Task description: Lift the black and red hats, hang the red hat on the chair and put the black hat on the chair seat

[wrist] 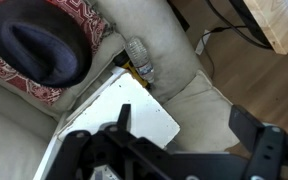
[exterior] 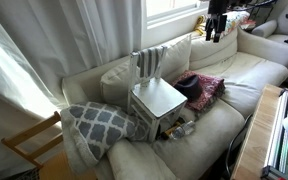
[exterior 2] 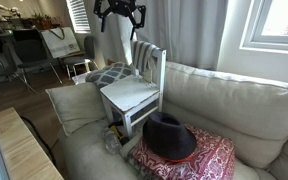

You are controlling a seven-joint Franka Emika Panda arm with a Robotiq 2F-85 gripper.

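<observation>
Nearby, black hat (exterior 2: 170, 137) atop patterned cloth (exterior 2: 212, 162), beside chair (exterior 2: 132, 95).

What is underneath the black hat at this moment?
The black hat lies on a red-pink patterned cloth on the sofa. The hat covers the cloth's middle, so whether anything else sits under it cannot be seen.

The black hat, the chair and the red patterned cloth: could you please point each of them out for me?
black hat (exterior 2: 169, 135), in an exterior view, on its crown.
chair (exterior 2: 129, 95), in an exterior view, on its flat seat.
red patterned cloth (exterior 2: 214, 160), in an exterior view, on a bare part.
</observation>
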